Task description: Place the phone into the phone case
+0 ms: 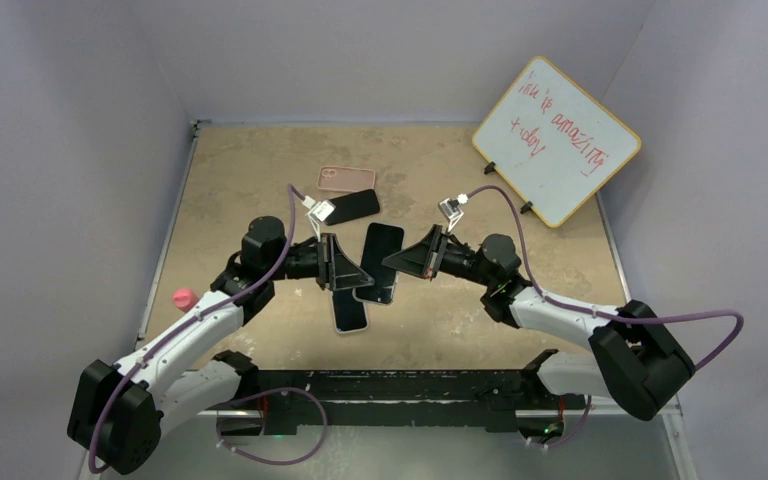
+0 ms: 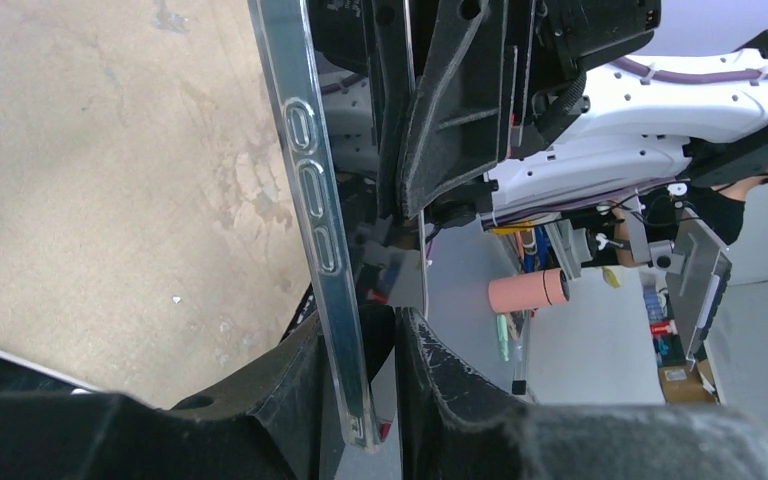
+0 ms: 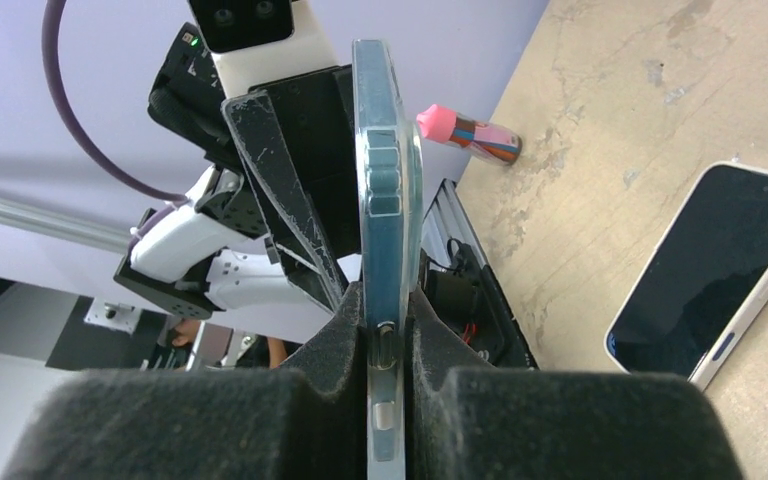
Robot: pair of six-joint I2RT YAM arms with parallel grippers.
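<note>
**A:** How do the arms sit?

**B:** Both reach inward from the near corners with their elbows out. The wrists are turned so the left end effector [image 1: 352, 265] and right end effector [image 1: 400, 262] face each other over the middle of the surface [image 1: 260, 170]. Their fingertips nearly meet.

**A:** What do they grip?

**B:** The left one is still part open around the thin edge of the phone [image 2: 312, 200], which stands edge-on between its pads. The right one is pinched tight on the rim of a clear phone case [image 3: 385, 200], also edge-on. From above the two read as one dark slab between the arms. I cannot tell whether the phone is seated in the case.

**A:** Count the rest.

**B:** There are three phones in all. One is the held phone, a second phone [image 1: 350, 315] lies flat just nearer the bases and partly under it, and a third phone [image 1: 356, 206] lies flat farther back. There are two cases, the clear one and a pink case [image 1: 346, 178] just beyond the third phone. One whiteboard [image 1: 557, 140] leans at the right rear, and one pink-capped bottle stands at the left edge.
</note>
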